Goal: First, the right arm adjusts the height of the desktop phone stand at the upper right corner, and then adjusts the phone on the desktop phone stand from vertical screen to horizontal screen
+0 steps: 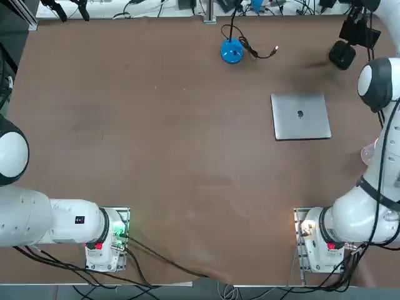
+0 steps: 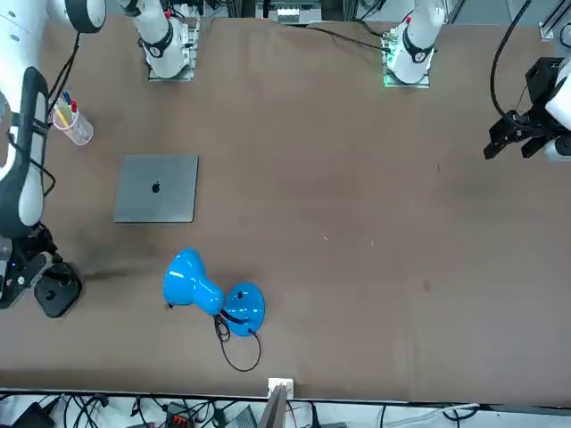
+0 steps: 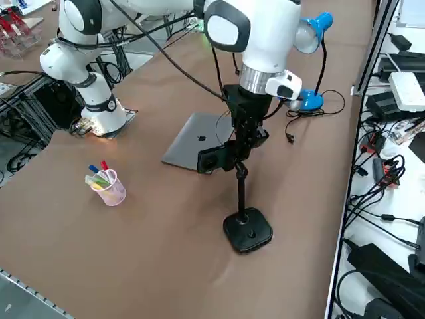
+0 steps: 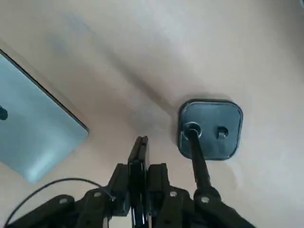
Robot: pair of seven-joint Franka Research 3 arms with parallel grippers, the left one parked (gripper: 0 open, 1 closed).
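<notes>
At the near right edge, the right arm (image 1: pixel 344 222) rises from its mount and reaches over the tabletop (image 3: pixel 146 259). A translucent cup (image 3: pixel 114 193) of pens stands at the right, below the arm, probably set aside to leave working room. Farther on, the closed silver laptop (image 1: pixel 301 117) lies flat, left of the arm's reach.

Beyond it, at the far right, the phone stand's black base (image 3: pixel 248 234) rests flat; its thin pole (image 3: pixel 241 193) climbs to the pincer (image 4: pixel 141 141), whose fingers are drawn together. Something is pinched between them, though I cannot make out the phone among the dark parts around the stand's head. The pincer is probably up there because both the height and the phone's turn are set at the top, while the broad base should resist tipping. A sideways pull could still drag it.

Farther left, a blue desk lamp (image 2: pixel 198 283) stands well apart from the stand, its cable loosely coiled beside it.
</notes>
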